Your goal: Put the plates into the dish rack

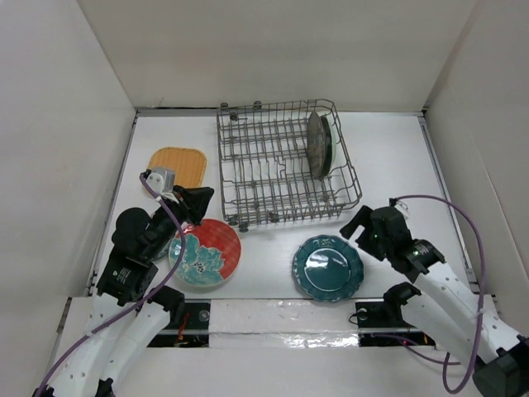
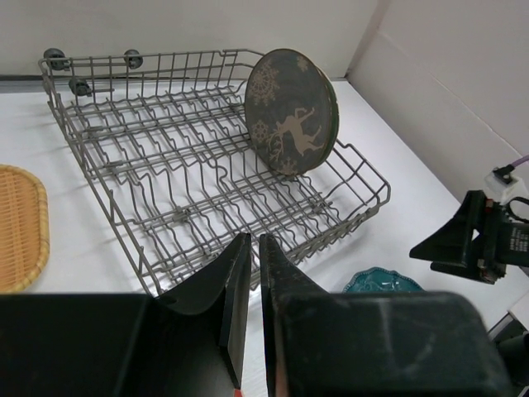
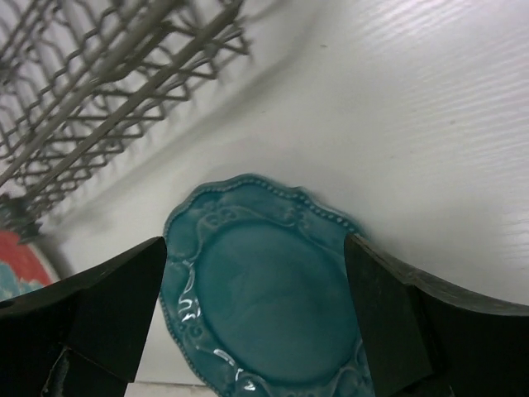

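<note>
Left pincer (image 1: pixel 195 202) hangs near red plate (image 1: pixel 207 252), just off dish rack (image 1: pixel 248 165) front corner; right pincer (image 1: pixel 360 225) poised by teal plate (image 1: pixel 328 267); orange plate (image 1: pixel 178 168) lies flat on tabletop (image 1: pixel 397 165).

Left wrist: fingers (image 2: pixel 234 281) pressed nearly together, empty; deer plate (image 2: pixel 291 112) stands upright between tines, probably leaving room for others.

Right wrist: fingers (image 3: pixel 107 306) spread wide, straddling teal plate, apparently lining up pickup.

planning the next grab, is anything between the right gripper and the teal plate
Nothing visible does: the right gripper is open, and its wrist view shows the scalloped teal plate lying uncovered just below it.
</note>
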Robot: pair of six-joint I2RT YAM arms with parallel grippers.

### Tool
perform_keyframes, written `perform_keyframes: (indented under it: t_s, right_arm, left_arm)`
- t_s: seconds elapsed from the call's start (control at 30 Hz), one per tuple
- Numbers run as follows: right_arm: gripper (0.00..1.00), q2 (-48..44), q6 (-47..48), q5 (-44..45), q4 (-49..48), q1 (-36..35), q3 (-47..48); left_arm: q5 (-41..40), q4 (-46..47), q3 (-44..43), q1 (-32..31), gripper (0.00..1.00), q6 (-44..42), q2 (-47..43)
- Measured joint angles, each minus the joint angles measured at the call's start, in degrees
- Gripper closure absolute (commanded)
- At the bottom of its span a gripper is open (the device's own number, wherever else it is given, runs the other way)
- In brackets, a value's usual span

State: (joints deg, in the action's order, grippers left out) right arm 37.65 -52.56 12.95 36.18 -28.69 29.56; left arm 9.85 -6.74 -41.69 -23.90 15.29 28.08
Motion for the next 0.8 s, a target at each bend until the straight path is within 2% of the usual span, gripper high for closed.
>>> perform_keyframes:
  t_s: [0.23,0.4,0.53,0.7,0.73,0.8]
  right_arm:
    - [0.05,6.38,3.39,-8.2,-3.13,15.76,-3.45]
    - [0.05,12.81,8.48,-18.18,-7.41,21.73,-4.28]
    - [0.08,19.67,12.33,-27.54,-11.15,21.73,-4.59]
    - [0.21,21.77,14.91,-33.14,-13.09,16.9,-4.5]
    - [0.29,21.75,15.21,-33.81,-12.81,15.85,-4.57]
    - [0.34,21.75,15.5,-35.04,-12.48,13.86,-4.81]
  left_arm:
    - [0.0,0.0,0.0,0.0,0.93,-0.02,-1.18]
    - [0.0,-0.02,0.0,0.0,0.93,-0.02,-1.31]
    - [0.0,-0.02,0.0,0.0,0.93,-0.02,-1.38]
    - [-0.02,0.02,0.0,0.0,0.93,-0.02,-1.64]
    - [-0.04,-0.02,0.0,0.0,0.93,-0.02,-1.64]
    - [-0.04,-0.04,0.0,0.0,0.93,-0.02,-1.62]
